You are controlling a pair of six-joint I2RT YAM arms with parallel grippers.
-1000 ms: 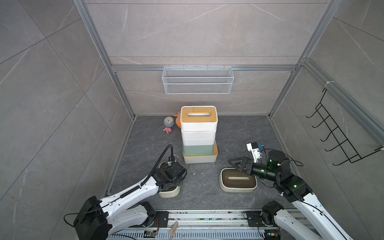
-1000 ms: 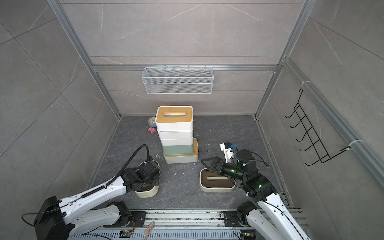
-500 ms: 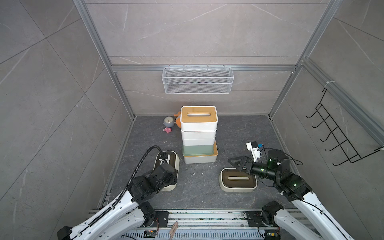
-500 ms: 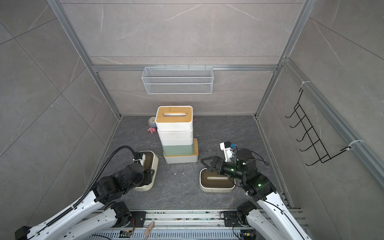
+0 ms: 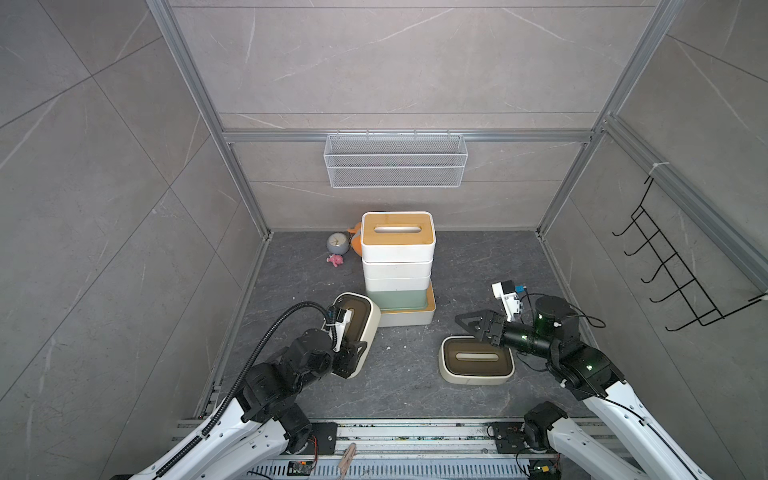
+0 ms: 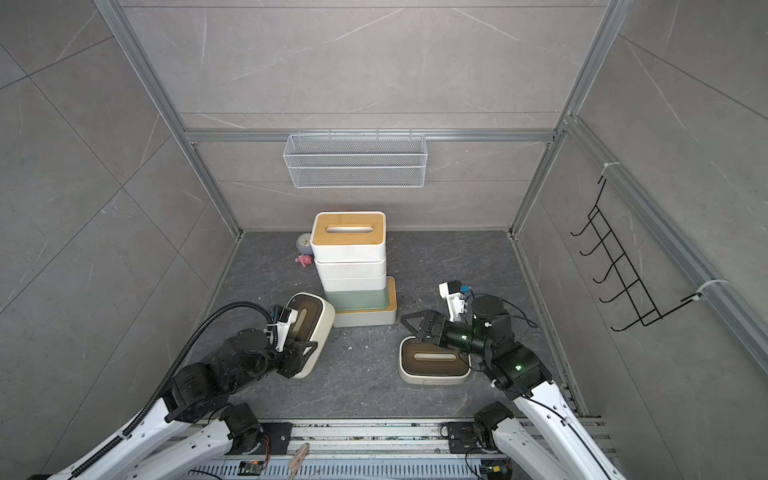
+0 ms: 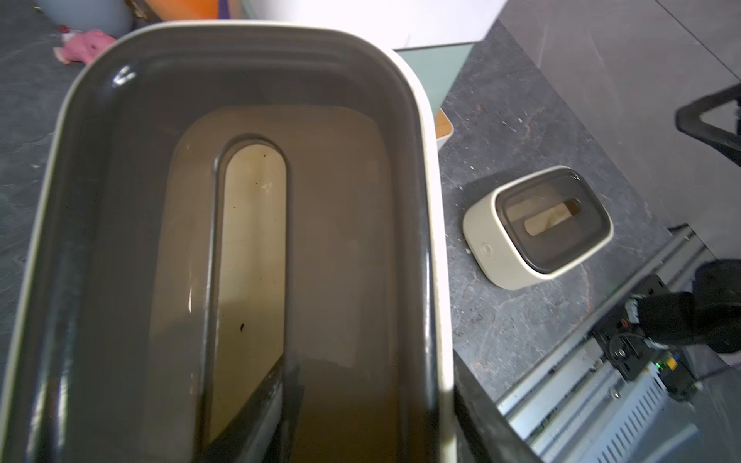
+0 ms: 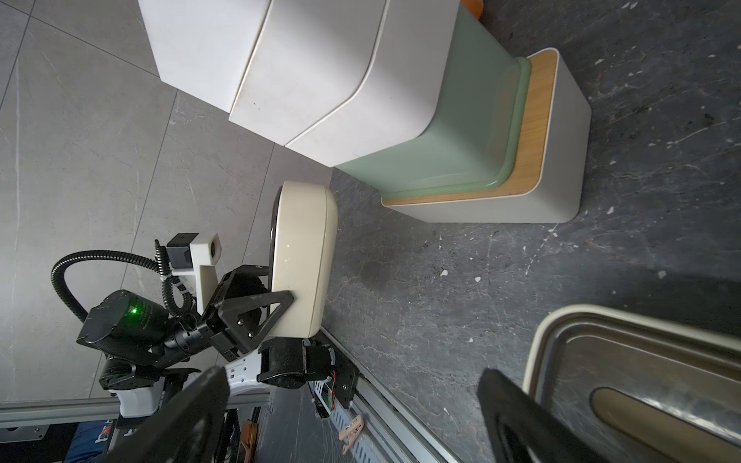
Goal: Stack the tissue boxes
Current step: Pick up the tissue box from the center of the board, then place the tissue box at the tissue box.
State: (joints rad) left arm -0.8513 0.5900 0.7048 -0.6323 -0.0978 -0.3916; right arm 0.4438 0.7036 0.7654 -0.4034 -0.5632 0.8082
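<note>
- Right wrist view: left gripper [image 8: 276, 304] pinches a rounded cream tissue box with dark-brown lid [image 8: 300, 248], tipped on its side, one finger inside its slot.
- Right gripper [image 5: 468, 328] stands spread wide above the far edge of a matching cream box [image 5: 476, 365] lying on the dark grey stone floor [image 5: 407, 386].
- Five-box stack [image 5: 397, 266], bamboo-lidded white box on top, stands beyond them near the grey tiled back wall [image 5: 395, 83].
- White wire mesh basket [image 5: 395, 166] hangs on that wall; small pink toy [image 5: 336, 260] lies beside the stack.

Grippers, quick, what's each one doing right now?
Left gripper: shut on the tilted cream box, one finger in its lid slot.
Right gripper: open, near the other cream box, holding nothing.
</note>
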